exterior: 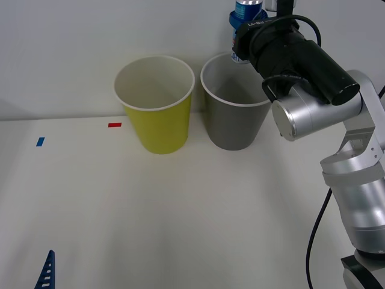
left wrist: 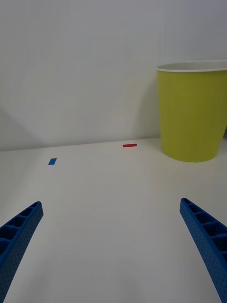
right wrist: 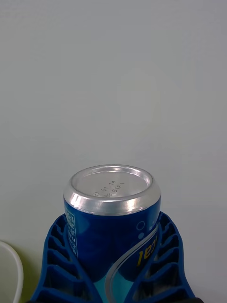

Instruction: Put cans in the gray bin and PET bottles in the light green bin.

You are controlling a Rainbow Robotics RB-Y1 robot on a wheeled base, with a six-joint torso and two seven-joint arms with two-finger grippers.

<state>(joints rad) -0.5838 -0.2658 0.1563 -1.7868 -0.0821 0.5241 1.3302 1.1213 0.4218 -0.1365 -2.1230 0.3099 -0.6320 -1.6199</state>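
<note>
While the left gripper (left wrist: pixel 113 246) waits low over the table (exterior: pixel 180 217) at its near left with fingers spread wide, two bins stand side by side: one light green bin (exterior: pixel 156 117), then one gray bin (exterior: pixel 233 117). Farthest right, the right gripper (exterior: pixel 246 27) clamps one can (exterior: pixel 245 12) above the gray bin's far rim.

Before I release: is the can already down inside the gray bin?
No, the right pincer holds the can above the gray bin rim.
</note>
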